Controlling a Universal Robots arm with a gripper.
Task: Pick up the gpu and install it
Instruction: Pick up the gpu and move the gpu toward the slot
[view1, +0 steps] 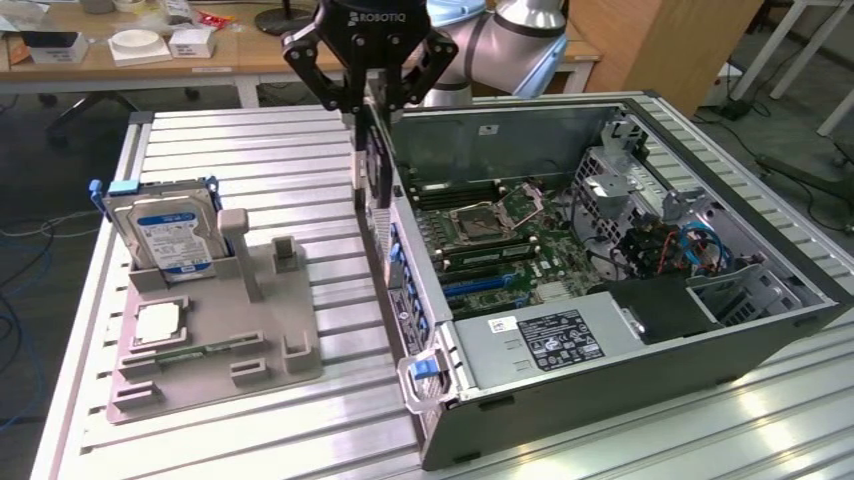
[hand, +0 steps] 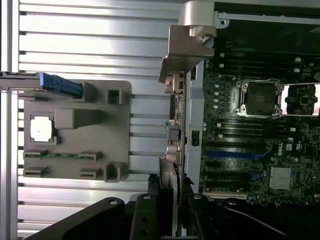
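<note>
My gripper (view1: 378, 108) is shut on the top edge of the gpu (view1: 378, 165), a thin black card that hangs edge-down over the left wall of the open computer case (view1: 747, 330). In the wrist view the gpu (hand: 175, 130) shows edge-on, with its silvery bracket (hand: 187, 45) at the far end and my gripper (hand: 170, 187) clamped on the card. The card hangs beside the motherboard (hand: 260, 125), level with the blue slots (hand: 235, 152), apart from them.
A grey fixture (view1: 214, 340) on the slatted table holds an upright hard drive (view1: 167, 230), a processor (view1: 158, 322) and a green memory stick (view1: 200, 352). The case holds a power supply (view1: 561, 340) and cables (view1: 667, 250).
</note>
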